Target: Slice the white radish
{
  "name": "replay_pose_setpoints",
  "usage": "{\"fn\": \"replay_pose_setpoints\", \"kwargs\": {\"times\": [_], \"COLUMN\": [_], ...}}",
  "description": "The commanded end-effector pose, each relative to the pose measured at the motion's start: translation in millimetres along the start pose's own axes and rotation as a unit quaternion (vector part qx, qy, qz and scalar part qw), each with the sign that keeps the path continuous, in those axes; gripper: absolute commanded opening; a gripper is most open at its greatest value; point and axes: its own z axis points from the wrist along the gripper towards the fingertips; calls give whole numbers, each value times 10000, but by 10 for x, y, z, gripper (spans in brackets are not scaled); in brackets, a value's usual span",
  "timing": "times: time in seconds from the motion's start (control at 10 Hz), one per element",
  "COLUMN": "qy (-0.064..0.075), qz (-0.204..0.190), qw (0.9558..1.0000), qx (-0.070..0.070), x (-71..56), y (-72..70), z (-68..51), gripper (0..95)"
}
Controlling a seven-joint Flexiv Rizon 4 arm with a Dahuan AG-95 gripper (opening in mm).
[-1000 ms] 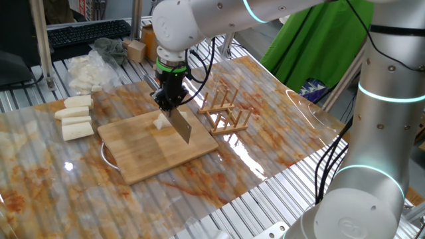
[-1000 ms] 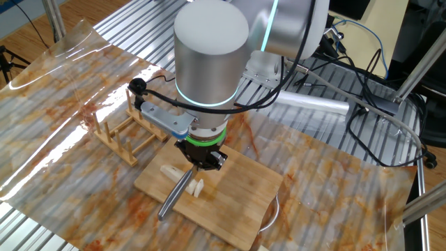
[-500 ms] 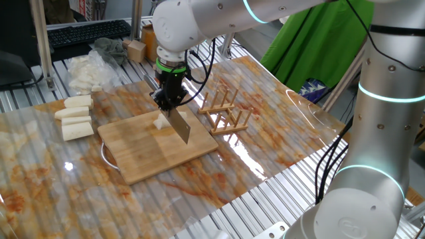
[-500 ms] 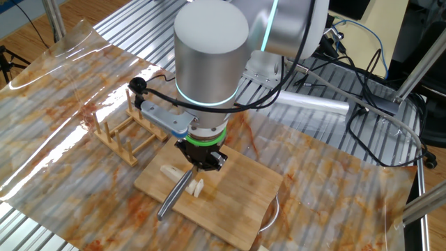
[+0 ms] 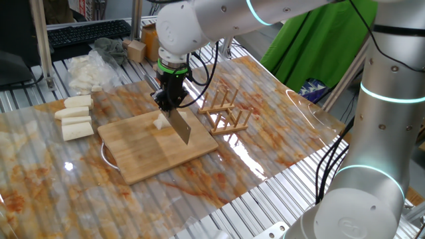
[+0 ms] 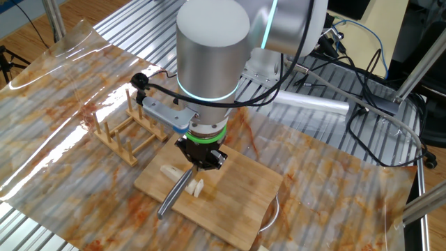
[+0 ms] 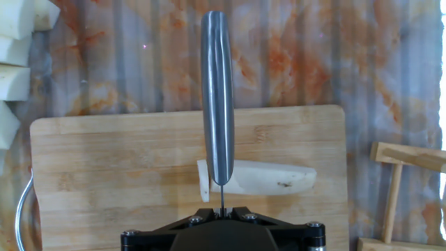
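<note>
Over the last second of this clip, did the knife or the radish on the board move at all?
Almost nothing. The arm's upper body edged slightly in both fixed views, but the end effector stays clamped on the knife, its blade in the same place against the white radish. The radish, the cutting board, the wooden rack and the three radish chunks lie where they were.

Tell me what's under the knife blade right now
The white radish lies crosswise under the knife on the cutting board. The blade hides the cut line itself.
</note>
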Motion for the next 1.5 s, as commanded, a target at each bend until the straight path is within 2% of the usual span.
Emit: {"fn": "replay_pose_setpoints", "kwargs": {"times": [0.1,0.2,0.4,0.6,0.8,0.9,1.1,1.3,1.4,1.5], "qy": [-33,-35,-60,-165,-190,-202,-137,-101,-10,-13], "qz": [7,-4,-5,67,97,110,113,128,123,130], "qw": [10000,10000,9999,9998,9997,9997,9998,9998,9999,9998], "qx": [-42,-49,-87,-70,-68,-107,-106,-105,-115,-119], "x": [-31,-41,-62,-82,-63,-59,-55,-29,-10,-3], "y": [-9,-15,-1,56,47,47,42,20,0,-5], "z": [49,82,238,419,492,501,482,401,331,316], "gripper": [0,0,0,0,0,0,0,0,0,0]}}
